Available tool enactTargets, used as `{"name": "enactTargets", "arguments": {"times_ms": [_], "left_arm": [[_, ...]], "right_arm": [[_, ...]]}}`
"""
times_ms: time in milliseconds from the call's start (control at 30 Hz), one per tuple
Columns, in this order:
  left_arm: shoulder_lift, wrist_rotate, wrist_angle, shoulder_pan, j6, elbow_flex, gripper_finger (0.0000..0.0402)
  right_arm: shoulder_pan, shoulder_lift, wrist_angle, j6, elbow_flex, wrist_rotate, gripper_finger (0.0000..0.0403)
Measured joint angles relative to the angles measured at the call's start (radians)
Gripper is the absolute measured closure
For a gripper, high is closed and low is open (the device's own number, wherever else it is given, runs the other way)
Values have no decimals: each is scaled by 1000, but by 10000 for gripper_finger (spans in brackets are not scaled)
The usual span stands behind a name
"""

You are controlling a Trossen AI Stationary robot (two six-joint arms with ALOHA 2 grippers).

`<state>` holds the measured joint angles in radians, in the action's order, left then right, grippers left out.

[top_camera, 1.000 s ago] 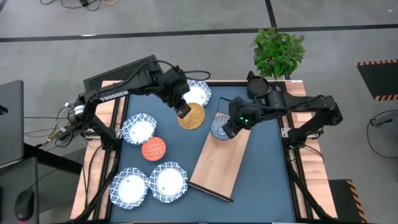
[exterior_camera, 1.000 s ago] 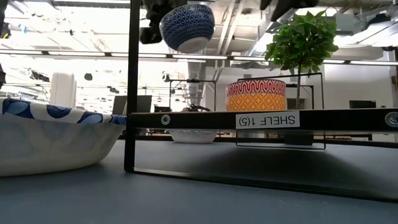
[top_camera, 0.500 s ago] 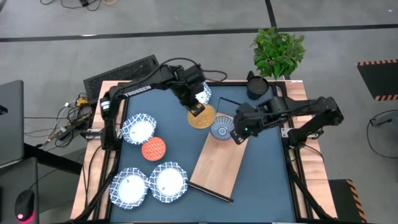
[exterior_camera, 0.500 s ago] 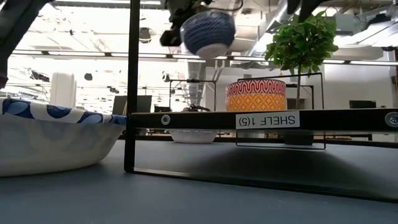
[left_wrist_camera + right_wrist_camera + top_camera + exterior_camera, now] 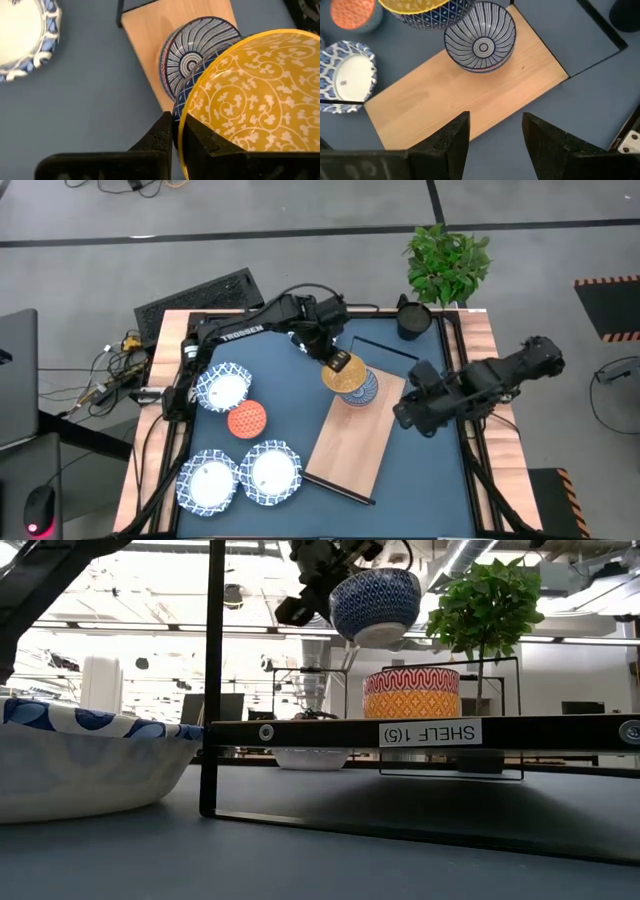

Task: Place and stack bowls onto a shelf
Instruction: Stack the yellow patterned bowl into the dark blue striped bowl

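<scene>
My left gripper (image 5: 337,363) is shut on a bowl that is yellow inside and blue-patterned outside (image 5: 346,375). It hangs in the air (image 5: 375,602) just above the bowl with the blue-striped inside (image 5: 480,44) and red-orange outside (image 5: 411,692). That bowl stands on its base at the far end of the light-wood shelf (image 5: 355,435). My right gripper (image 5: 492,135) is open and empty, above the table to the right of the shelf (image 5: 415,412). My left gripper pinches the yellow bowl's rim (image 5: 181,117) on the side toward the table's far left, one finger (image 5: 202,142) inside the bowl and one (image 5: 159,137) outside. The fingers come from above, slanting down. The bowl is lifted clear, mouth up, a little tilted.
Three wide white bowls with blue rims (image 5: 222,387) (image 5: 208,480) (image 5: 272,472) and a small orange bowl (image 5: 247,419) sit on the table's left half. A dark pot (image 5: 412,320) and a potted plant (image 5: 447,260) stand at the far right. The shelf's near part (image 5: 345,460) is bare.
My left gripper has carried the yellow bowl toward the table's right edge, from beside the shelf to above the striped bowl. My right gripper has drawn back from the striped bowl toward the right and near edges; that bowl stays on the shelf.
</scene>
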<state>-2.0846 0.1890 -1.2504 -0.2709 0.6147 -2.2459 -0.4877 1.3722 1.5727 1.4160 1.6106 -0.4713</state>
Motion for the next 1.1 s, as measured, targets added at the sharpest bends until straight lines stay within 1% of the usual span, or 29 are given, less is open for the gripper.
{"name": "enactTargets", "arguments": {"times_ms": [100, 233, 400, 567, 700, 867, 933, 1000, 1100], "left_arm": [[3, -51, 42, 6, 65, -1, 392], [3, -66, 41, 7, 126, -1, 391], [3, -69, 53, 16, 159, -1, 391], [3, -104, 56, 35, 201, -1, 396], [3, -145, 58, 51, 224, -1, 397], [3, -172, 71, 58, 250, -1, 398], [-6, -174, 96, 58, 259, -1, 398], [-18, -156, 124, 57, 267, -1, 399], [-46, -140, 97, 60, 269, 0, 399]], "right_arm": [[-49, -28, 1, 56, -40, -18, 196], [-95, -48, -1, 91, -101, -31, 196], [-115, -61, -1, 137, -194, -30, 196], [-131, -59, -1, 153, -256, -28, 196], [-150, -59, -2, 163, -269, -28, 196], [-175, -59, -2, 179, -274, -28, 196], [-186, -59, -3, 182, -274, -28, 196], [-196, -57, -6, 185, -274, -29, 196], [-204, -57, -7, 191, -274, -43, 196]]}}
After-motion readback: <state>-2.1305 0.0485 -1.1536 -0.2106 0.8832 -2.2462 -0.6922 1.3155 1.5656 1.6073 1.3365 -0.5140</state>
